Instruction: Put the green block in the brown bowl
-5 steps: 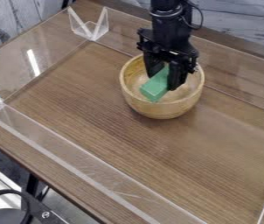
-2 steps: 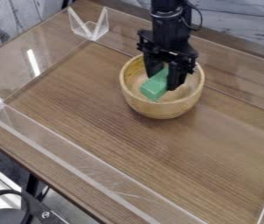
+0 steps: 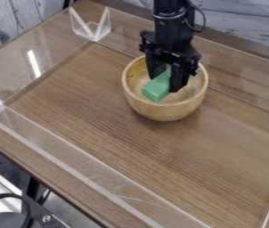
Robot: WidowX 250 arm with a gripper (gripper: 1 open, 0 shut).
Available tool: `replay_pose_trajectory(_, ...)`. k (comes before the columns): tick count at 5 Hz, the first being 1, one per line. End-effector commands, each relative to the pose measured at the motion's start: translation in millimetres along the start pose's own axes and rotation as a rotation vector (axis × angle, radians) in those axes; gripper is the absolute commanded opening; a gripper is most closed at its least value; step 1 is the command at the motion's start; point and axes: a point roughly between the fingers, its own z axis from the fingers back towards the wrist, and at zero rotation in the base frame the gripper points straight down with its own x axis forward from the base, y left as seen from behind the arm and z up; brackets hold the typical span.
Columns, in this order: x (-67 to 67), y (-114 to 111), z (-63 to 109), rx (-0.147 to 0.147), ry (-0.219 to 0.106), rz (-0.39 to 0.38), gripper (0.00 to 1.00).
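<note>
Gripper (image 3: 169,73): pointing down into the bowl, jaws pinched on the green block (image 3: 158,88) | Green block: tilted, inside the brown bowl (image 3: 134,97), just right of centre on the wooden table (image 3: 89,134) | Progress: block carried into the bowl; release and withdrawal apparently remain.

I see the brown bowl (image 3: 166,92) on the desk (image 3: 113,134), right of centre in the upper half of the frame. The green block (image 3: 158,88) sits inside it, tilted, its upper end between the tips of my pincer (image 3: 172,77), which comes straight down from the top edge of the frame. A low wall (image 3: 18,120) rims the desk, with a small stand (image 3: 91,24) at the upper left
</note>
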Motion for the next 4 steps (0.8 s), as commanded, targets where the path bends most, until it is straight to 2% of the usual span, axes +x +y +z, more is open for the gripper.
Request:
replay_pose_trajectory(1,10.2,4.9,17.9,0.019,-0.057,0.001,0.00)
replay_pose_trajectory(4,10.7,6.2,17.4,0.016,-0.047,0.003,0.00)
